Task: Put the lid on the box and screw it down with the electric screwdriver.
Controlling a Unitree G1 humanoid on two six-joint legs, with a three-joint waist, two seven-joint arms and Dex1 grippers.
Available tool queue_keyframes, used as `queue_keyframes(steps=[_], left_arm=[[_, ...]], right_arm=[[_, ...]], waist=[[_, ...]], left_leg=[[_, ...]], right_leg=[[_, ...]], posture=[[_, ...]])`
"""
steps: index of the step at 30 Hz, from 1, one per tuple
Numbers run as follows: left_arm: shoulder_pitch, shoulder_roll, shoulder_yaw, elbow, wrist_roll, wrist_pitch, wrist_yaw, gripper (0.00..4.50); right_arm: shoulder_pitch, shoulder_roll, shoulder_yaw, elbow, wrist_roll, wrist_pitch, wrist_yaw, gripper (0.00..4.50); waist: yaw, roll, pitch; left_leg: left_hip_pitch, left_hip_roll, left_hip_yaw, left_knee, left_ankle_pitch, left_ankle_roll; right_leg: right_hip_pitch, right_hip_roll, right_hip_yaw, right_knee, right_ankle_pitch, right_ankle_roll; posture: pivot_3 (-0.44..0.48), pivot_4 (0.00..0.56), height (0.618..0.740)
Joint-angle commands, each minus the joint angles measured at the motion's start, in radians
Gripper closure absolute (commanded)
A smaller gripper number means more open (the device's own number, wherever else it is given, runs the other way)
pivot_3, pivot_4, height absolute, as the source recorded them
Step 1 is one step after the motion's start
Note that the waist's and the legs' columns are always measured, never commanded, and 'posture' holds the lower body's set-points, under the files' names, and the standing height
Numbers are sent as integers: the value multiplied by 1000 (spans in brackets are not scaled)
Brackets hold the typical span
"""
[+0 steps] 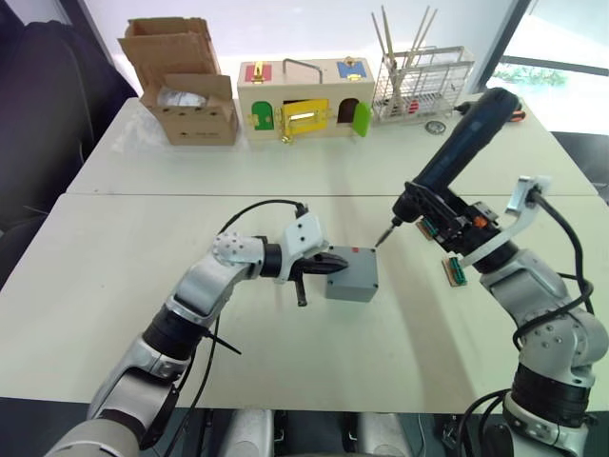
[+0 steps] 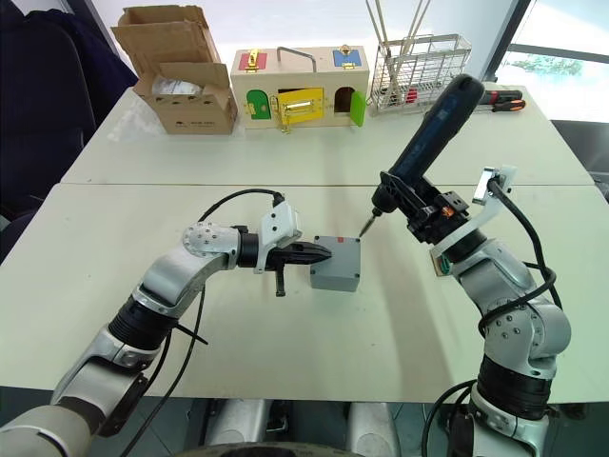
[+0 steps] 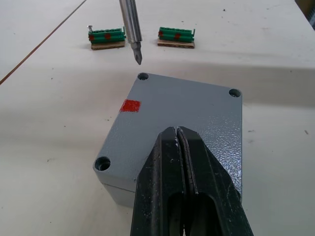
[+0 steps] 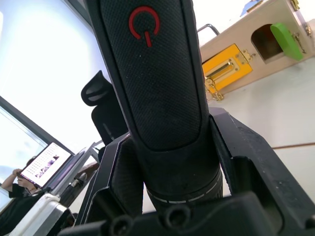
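The left gripper point(image 3: 178, 135), fingers pressed together, pushes down on the lid point(image 3: 182, 113) to steady the box point(image 1: 351, 276), while the right gripper point(image 4: 162, 196), clamped around the electric screwdriver point(image 1: 457, 152), aims its bit near a corner hole.

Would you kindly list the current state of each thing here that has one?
lid: seated on the box, pressed by the shut left gripper; visible corner holes look empty
box: closed, upright on the table
electric screwdriver: clamped in the right gripper, tilted, bit just above a lid corner hole
wooden latch box: yellow door ajar
cardboard box: flaps open
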Motion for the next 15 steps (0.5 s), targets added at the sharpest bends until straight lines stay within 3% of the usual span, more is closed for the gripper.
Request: queue_keyframes(steps=[1, 15], left_arm=[[6, -2, -18, -1, 15, 0, -7, 4500], [19, 9, -19, -18, 33, 2, -19, 4500]], right_arm=[[-4, -23, 6, -31, 26, -36, 7, 2741], [-14, -40, 69, 28, -3, -114, 4, 2741]], waist=[[-1, 0, 0], [0, 0, 0]], left_leg=[[0, 0, 0, 0, 0, 0], [0, 0, 0, 0, -1, 2]], right_leg=[[0, 0, 0, 0, 0, 0], [0, 0, 0, -3, 0, 0]], posture=[[0, 150, 728], [0, 150, 728]])
